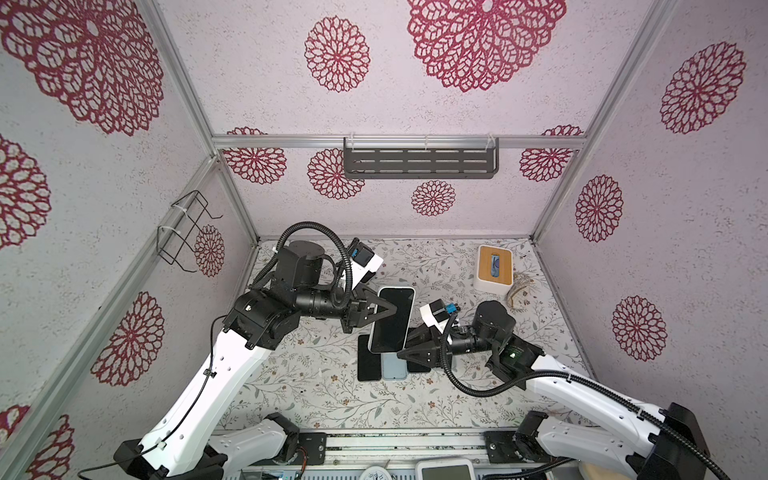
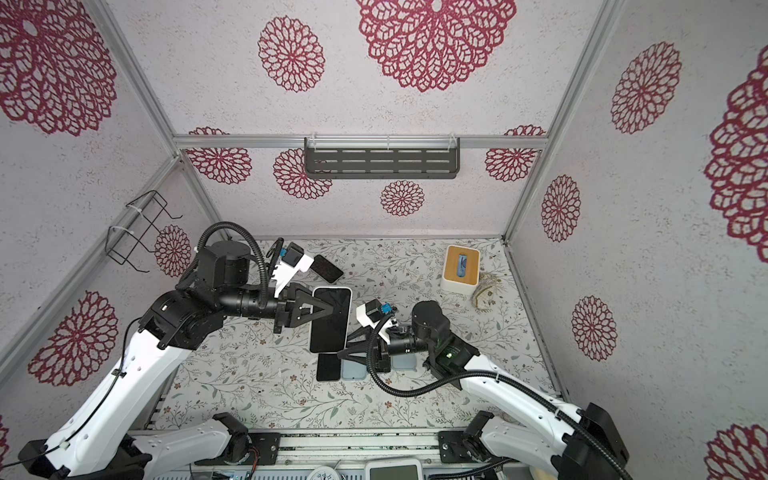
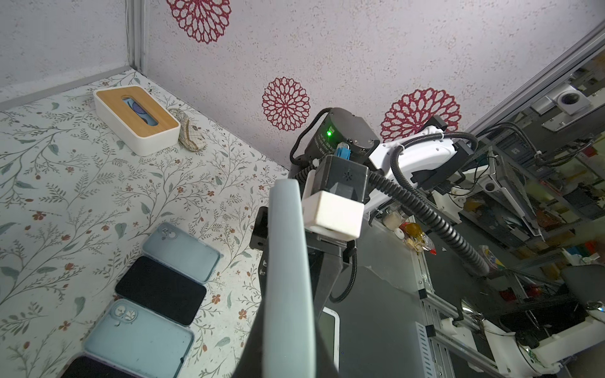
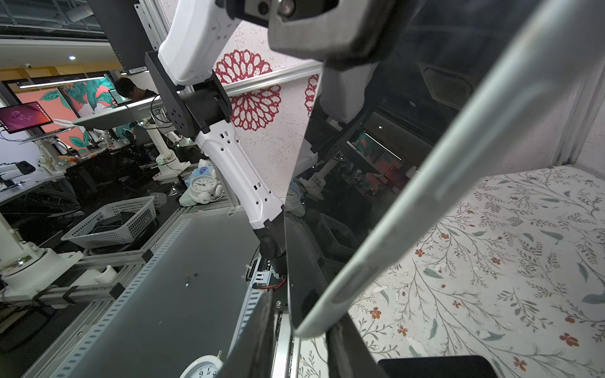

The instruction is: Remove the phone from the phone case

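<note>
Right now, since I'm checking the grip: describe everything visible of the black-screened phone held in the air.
The black-screened phone is a glossy rounded rectangle, screen upward, seated in a pale grey-blue case. It hangs above the floral table. The left end effector is shut on one long edge; the right end effector straddles its near corner.

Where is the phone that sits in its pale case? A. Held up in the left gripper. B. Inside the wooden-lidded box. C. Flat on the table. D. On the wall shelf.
A: in both top views the left gripper is shut on the edge of the cased phone, which is lifted clear of the table.
</note>
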Tool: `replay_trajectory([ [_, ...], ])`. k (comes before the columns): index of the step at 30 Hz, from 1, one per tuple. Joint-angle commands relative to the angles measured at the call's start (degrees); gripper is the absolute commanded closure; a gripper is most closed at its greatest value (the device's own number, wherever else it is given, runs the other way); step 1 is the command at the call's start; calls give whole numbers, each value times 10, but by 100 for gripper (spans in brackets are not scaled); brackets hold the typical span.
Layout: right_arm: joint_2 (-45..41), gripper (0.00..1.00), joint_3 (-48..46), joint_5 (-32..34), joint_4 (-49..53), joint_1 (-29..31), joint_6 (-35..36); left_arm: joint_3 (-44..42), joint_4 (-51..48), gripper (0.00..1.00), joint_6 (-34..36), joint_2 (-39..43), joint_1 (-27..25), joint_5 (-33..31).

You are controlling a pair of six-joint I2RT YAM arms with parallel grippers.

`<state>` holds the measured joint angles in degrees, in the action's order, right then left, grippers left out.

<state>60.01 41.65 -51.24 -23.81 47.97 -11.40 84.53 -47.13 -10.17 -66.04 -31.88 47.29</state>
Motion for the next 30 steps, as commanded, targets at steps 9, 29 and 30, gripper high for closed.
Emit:
replay_trajectory([
  [9, -4, 84, -10, -16, -40, 4, 12, -2, 41, 100, -2, 1, 3, 4],
  [29, -16, 90, -29, 24, -109, 4, 56, -72, 167, 100, -150, -44, 18, -8],
  [30, -15, 90, -27, 24, -110, 4, 58, -77, 174, 100, -160, -47, 18, -8],
])
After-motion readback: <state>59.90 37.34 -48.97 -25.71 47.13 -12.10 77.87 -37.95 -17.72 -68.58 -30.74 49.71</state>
